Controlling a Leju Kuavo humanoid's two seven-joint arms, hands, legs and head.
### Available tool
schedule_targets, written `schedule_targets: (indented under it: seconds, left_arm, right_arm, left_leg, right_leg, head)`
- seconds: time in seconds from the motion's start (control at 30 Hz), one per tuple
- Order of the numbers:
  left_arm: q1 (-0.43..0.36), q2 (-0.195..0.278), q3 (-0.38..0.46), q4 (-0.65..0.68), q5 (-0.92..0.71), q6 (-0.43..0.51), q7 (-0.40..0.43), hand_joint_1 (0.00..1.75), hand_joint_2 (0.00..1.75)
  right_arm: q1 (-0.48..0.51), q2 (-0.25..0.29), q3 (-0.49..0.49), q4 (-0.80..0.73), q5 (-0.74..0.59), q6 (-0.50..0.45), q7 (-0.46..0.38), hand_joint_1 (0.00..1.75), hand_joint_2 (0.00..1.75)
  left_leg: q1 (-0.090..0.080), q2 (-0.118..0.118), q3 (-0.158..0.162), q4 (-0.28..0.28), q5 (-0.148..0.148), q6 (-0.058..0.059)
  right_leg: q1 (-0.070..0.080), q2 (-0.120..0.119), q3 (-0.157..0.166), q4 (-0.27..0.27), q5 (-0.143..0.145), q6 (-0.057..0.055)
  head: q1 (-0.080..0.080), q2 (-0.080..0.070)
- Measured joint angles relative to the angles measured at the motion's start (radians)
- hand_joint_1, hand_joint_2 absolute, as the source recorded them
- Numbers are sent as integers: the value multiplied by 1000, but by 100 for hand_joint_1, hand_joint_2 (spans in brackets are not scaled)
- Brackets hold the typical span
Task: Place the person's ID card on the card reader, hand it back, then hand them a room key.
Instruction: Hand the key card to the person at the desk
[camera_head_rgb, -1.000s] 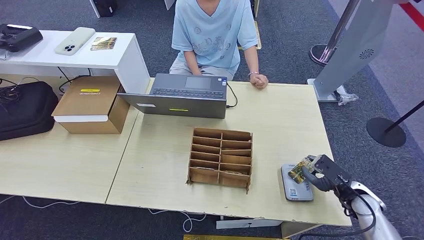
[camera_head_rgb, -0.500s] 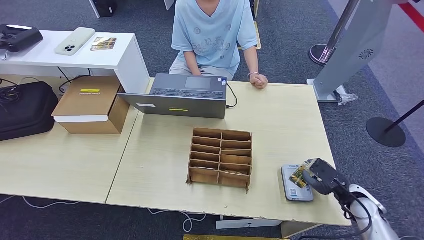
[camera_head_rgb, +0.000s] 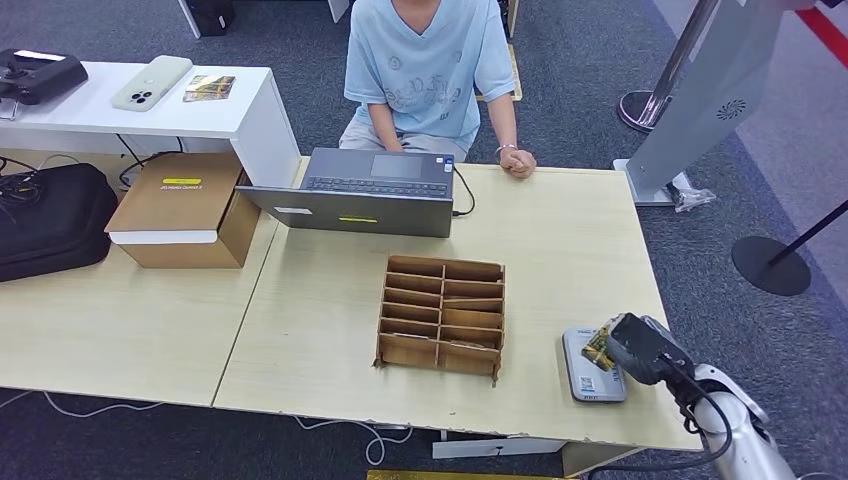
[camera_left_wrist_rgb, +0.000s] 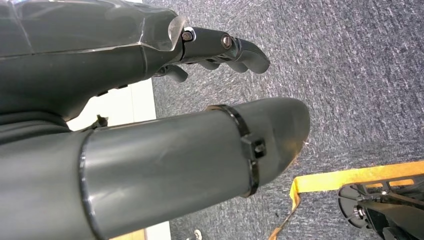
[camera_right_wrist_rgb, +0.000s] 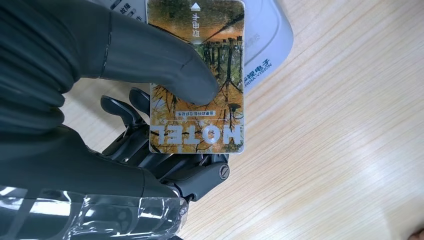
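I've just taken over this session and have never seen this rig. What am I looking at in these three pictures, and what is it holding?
It is a humanoid robot with two arms, each ending in a hand. The wide picture is from its head, looking down at a table. The other two come from cameras at its wrists, so they look turned.

On the table: a laptop, a cardboard sorter and a grey card reader. A person sits on the far side.

The right hand grips a card printed HOTEL, thumb pressed on its face, just over the reader. Whether it touches the reader, I cannot tell.

The left hand hangs over the carpet beside the table, its fingers open, nothing seen in it.
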Motion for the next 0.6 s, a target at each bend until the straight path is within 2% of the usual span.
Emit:
schedule_targets:
  seconds: [0.17, 0.37, 0.6]
  left_arm:
    - [0, 0, 0, 0, 1, 0, 0, 0, 0]
    - [-1, 0, 0, 0, 0, 2, 0, 0, 0]
    - [-5, -3, 0, 0, -12, 9, 0, 0, 0]
  right_arm:
    - [-3, 3, -3, -7, -36, -2, -35, 175, 175]
    - [-42, 30, -39, -46, -181, 33, -140, 175, 175]
    - [-153, 86, -67, -97, -302, 47, -134, 175, 175]
  left_leg:
    - [0, 0, -1, 0, 0, 0]
    - [0, 0, -1, 0, 0, 0]
    - [0, 0, -1, 0, 2, 0]
  right_leg:
    - [0, 0, 0, 0, 0, 0]
    - [0, 0, -1, 1, 0, 0]
    - [0, 0, -1, 1, 0, 0]
  head:
    - [0, 0]
    - [0, 0]
    - [0, 0]
